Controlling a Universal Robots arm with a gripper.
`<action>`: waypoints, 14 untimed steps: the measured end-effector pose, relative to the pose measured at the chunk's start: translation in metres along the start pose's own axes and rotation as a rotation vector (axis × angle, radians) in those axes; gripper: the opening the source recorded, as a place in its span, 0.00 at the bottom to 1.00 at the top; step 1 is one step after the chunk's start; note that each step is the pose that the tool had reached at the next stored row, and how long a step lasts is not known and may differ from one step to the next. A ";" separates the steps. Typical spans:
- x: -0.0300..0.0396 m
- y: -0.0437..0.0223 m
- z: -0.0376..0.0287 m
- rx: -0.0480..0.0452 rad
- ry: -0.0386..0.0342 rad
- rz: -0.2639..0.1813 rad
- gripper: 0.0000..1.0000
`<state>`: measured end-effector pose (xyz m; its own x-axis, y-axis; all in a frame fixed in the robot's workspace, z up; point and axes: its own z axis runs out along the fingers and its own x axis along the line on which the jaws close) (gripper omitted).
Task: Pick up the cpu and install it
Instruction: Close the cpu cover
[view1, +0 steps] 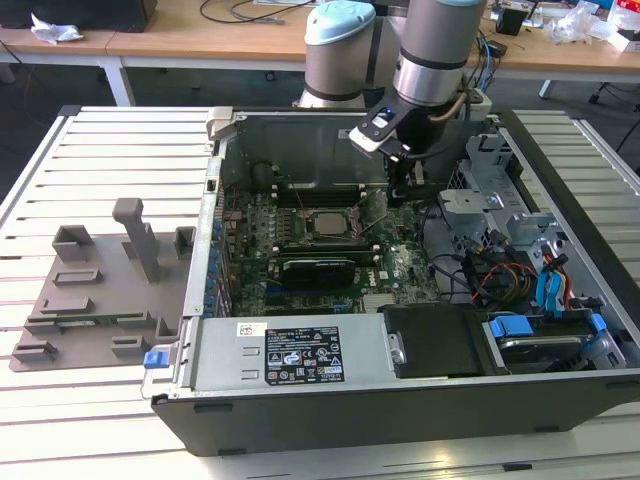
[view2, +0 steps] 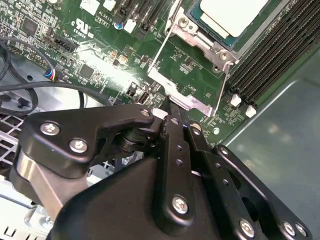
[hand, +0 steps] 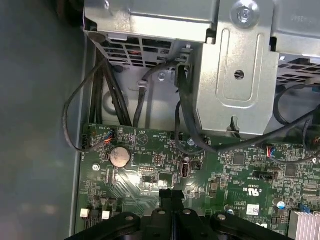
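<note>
The gripper (hand: 171, 193) — pressed together, holding nothing — hangs low over the motherboard (hand: 150, 165); the cpu (view2: 232, 15) lies flat in its socket (view2: 192, 75), just beside the gripper.

the arm (view1: 432, 60) hangs nearly upright, its fingers (hand: 166, 199) pressed together, holding nothing.

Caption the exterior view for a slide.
Gripper hangs inside the open computer case, beside the cpu seated on the motherboard.

Computer case (view1: 350, 412) on slatted table (view1: 100, 425); grey fixture (view1: 95, 300).
</note>
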<state>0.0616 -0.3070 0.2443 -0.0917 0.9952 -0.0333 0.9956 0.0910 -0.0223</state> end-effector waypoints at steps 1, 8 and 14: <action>0.0005 -0.0045 0.0001 0.0000 0.0000 0.000 0.11; 0.0028 -0.0300 0.0006 -0.0001 0.0000 0.000 0.11; 0.0040 -0.0437 0.0009 0.0000 0.0000 0.000 0.11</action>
<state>0.0177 -0.3070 0.2443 -0.0916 0.9952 -0.0333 0.9956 0.0908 -0.0222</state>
